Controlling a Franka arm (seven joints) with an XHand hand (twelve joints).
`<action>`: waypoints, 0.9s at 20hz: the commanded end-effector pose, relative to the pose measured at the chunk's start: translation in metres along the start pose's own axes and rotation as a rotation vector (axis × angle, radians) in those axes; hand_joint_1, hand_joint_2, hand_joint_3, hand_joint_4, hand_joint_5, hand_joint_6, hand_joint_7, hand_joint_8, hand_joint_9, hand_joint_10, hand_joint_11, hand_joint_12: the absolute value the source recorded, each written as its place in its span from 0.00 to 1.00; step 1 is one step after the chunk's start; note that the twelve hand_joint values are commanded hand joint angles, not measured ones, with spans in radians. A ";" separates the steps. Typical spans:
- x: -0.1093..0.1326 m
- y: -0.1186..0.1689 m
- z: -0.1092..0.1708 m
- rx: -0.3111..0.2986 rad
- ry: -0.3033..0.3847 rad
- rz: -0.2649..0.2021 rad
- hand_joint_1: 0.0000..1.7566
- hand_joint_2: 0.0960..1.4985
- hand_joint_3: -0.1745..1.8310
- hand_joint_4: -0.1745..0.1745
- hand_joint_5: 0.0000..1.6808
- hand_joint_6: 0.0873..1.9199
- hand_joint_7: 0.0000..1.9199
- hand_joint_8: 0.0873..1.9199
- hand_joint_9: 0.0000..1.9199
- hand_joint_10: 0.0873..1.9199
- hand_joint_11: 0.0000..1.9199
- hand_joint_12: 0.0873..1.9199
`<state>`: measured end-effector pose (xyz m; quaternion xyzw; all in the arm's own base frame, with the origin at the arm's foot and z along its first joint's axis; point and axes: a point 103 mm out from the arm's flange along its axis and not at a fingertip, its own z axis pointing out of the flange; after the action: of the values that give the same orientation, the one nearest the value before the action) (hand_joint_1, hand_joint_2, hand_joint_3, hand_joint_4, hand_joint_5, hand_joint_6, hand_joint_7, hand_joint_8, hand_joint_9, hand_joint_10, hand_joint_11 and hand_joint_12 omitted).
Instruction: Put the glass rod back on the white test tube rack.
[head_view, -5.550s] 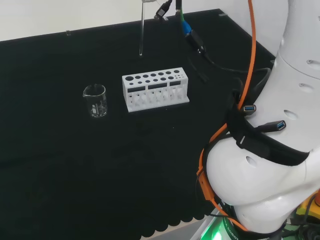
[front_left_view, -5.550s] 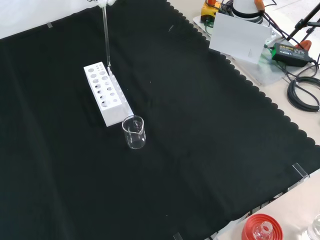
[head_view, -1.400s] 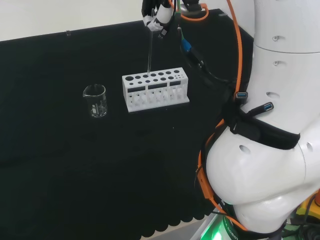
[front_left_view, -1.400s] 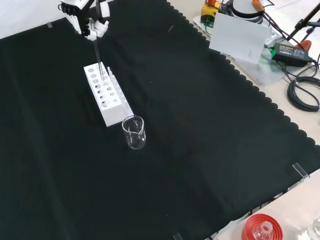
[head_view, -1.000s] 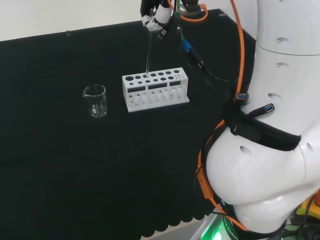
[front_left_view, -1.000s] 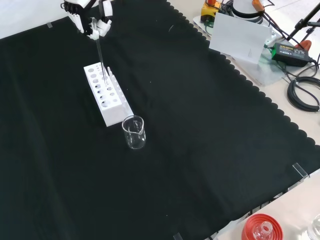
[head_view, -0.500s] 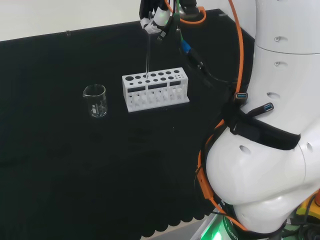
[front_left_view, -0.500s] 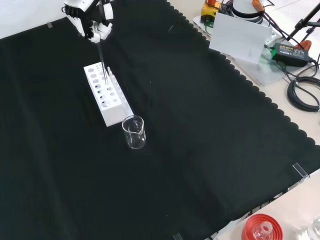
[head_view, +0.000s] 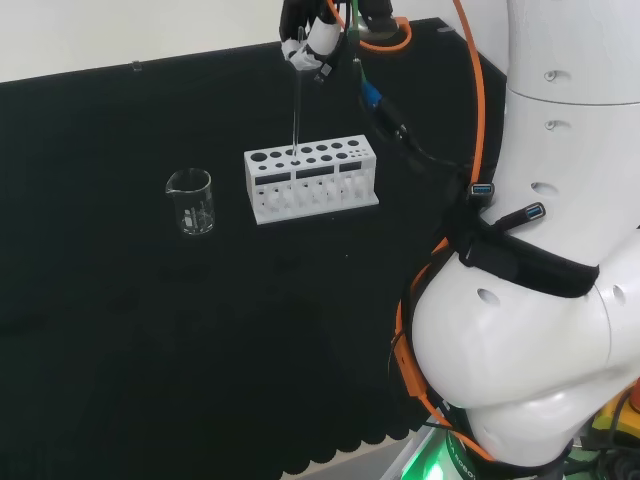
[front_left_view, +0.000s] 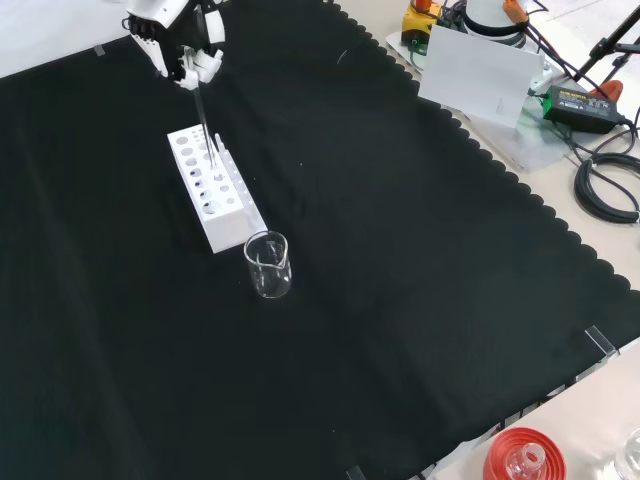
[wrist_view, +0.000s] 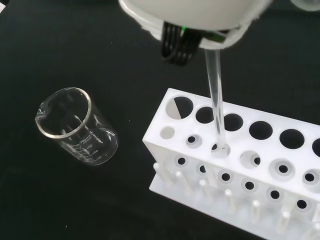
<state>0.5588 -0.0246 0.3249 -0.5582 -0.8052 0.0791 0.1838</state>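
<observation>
In the head view, a small glass beaker (head_view: 190, 201) is seen standing on the black surface (head_view: 120, 330) to the left of the white rack (head_view: 311, 179), apart from it. Above the rack, the glass rod (head_view: 296, 105) is held nearly upright, pinched at its top end by the curled fingers of the hand (head_view: 306, 35). Its lower tip is seen in the wrist view at the mouth of one of the small holes in the rack's second row, near the rack's beaker-side end; whether it has entered cannot be told. The insertion step is judged to be in hand. Next, the rod would need to be lowered straight through that hole, kept upright, and only then released. To the right of the rack, the arm's white links (head_view: 550, 260) are seen.
</observation>
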 end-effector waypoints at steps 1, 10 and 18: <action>-0.002 -0.005 -0.007 -0.012 -0.004 0.000 0.75 0.38 0.47 0.00 0.67 0.37 0.68 0.44 0.86 0.26 0.80 0.35; 0.005 -0.004 -0.005 0.012 -0.001 0.001 0.75 0.38 0.47 0.00 0.67 0.37 0.68 0.44 0.86 0.26 0.80 0.35; 0.005 0.005 0.009 0.047 -0.014 -0.001 0.75 0.38 0.47 0.00 0.67 0.37 0.68 0.44 0.86 0.26 0.80 0.35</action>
<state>0.5561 -0.0218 0.3277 -0.5571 -0.8043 0.0870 0.1875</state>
